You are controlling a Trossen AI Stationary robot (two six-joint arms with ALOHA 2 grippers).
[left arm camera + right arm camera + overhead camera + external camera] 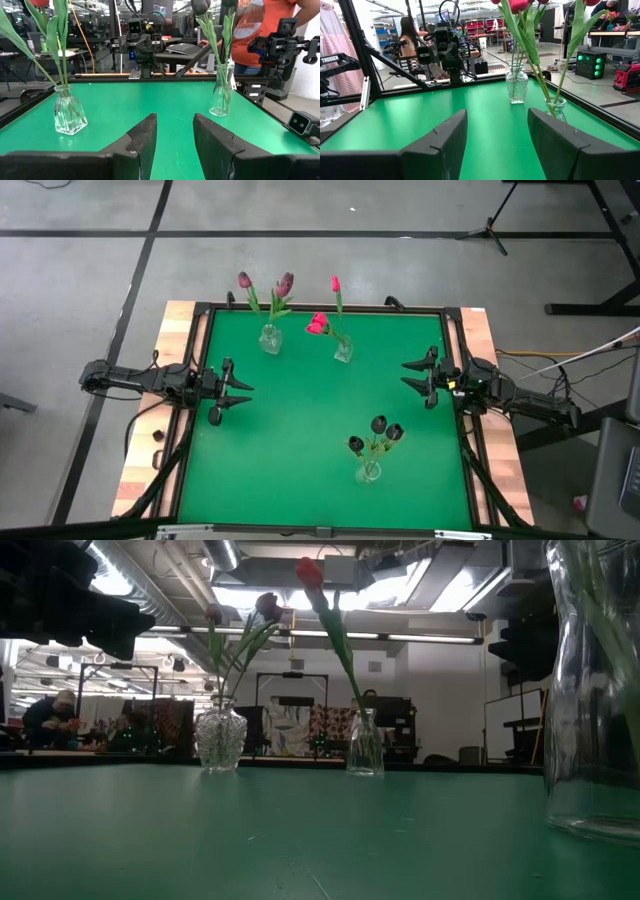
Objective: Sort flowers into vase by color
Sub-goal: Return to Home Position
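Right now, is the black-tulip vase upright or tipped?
Upright: the vase stands on its base, black tulips rising from its neck.

Green table (300, 430) w/ 3 vases (270, 339)

pink flowers (318, 325), near-black flowers (379, 430), green table (300, 430)

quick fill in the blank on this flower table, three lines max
The green table holds ___ glass vases.
The leftmost vase in the high view holds ___ tulips.
The left end effector and right end effector both have ___ fingers.
Missing: three; purple; open.
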